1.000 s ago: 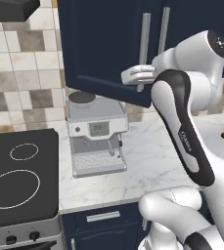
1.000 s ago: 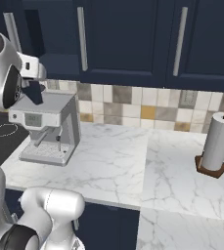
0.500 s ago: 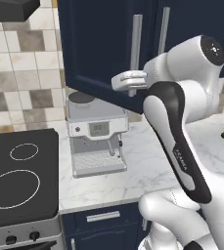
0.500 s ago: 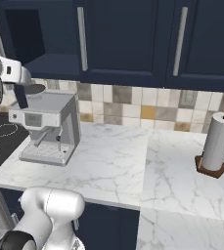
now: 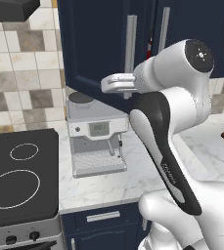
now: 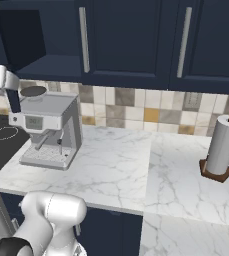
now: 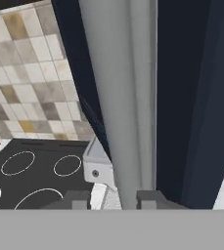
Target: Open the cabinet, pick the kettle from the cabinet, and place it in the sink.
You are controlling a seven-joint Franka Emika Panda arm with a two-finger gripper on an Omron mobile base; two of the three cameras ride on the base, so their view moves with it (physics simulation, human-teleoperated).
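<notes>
A white robot arm's two-finger gripper [image 7: 114, 198] straddles the long silver bar handle [image 7: 125, 97] of the dark navy blue wall cabinet [image 5: 94, 44] in a simulated kitchen. In the hand view the bar runs up between the two small dark fingertips [image 7: 77, 198]. The jaws are slightly spread rather than clamped: a gap shows between the bar and the tip on the left of that view, while the other tip sits right against the bar's edge.

In the left base view the cabinet's door is swung out toward the camera, and the arm's white hand reaches the handle near its lower end. Just past the open door's edge, beside the neighbouring closed door, a thin sliver of red [image 5: 150, 46] shows inside the cabinet. This appears to be the small red kettle, though too little of it is exposed to make out its shape.

From the right base view the opened compartment appears as a dark recess with a navy shelf [image 6: 51, 67] at its bottom.

Below the cabinet, a boxy silver coffee machine [image 5: 96, 141] stands on the white marble counter [image 6: 131, 165], just beside a black flat cooktop with white rings [image 5: 15, 176]. Well apart from them along the counter, an upright white paper towel roll on a brown base [image 6: 222, 150] stands before the tiled backsplash.
</notes>
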